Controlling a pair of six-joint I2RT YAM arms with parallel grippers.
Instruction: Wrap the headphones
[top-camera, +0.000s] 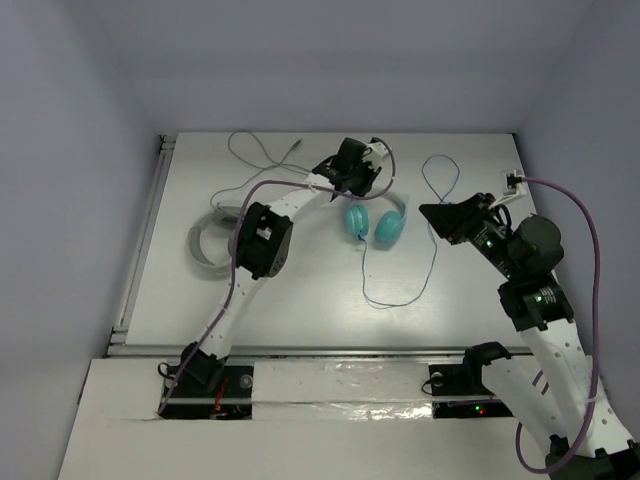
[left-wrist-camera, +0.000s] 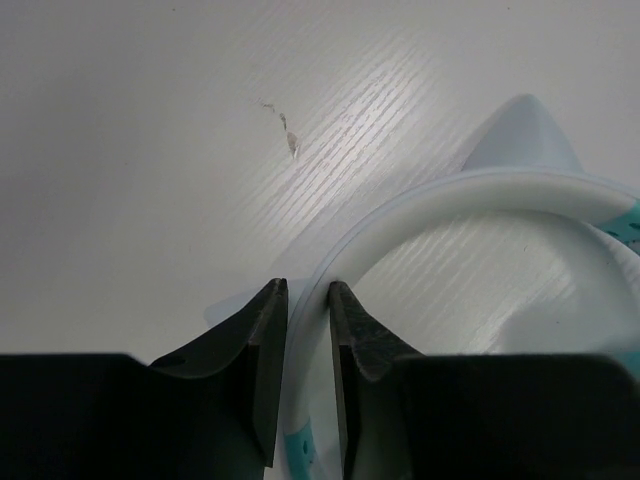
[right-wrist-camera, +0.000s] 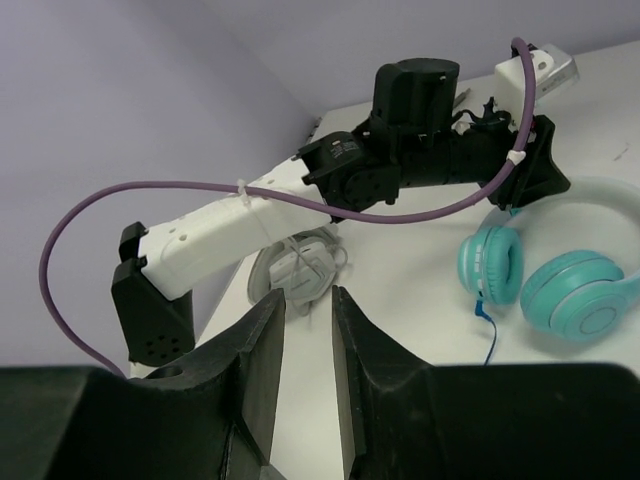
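Observation:
The headphones lie at the table's middle rear, with two teal ear cups (top-camera: 388, 228) side by side and a white headband (left-wrist-camera: 470, 195). My left gripper (left-wrist-camera: 308, 285) is shut on the headband, one finger on each side of it; it also shows in the top view (top-camera: 368, 188). The thin blue cable (top-camera: 432, 260) runs from the left cup toward the front, loops right and goes back up past my right gripper (top-camera: 428, 211). That gripper (right-wrist-camera: 308, 292) is narrowly open and empty, hovering right of the cups (right-wrist-camera: 578, 298) and pointing left.
A grey-white coiled item (top-camera: 210, 240) lies at the left, and its thin white cable (top-camera: 262, 152) curls along the back. It also shows in the right wrist view (right-wrist-camera: 300, 270). A small white part (top-camera: 512, 181) on my right arm shows above the table's right edge. Walls close off the back and sides.

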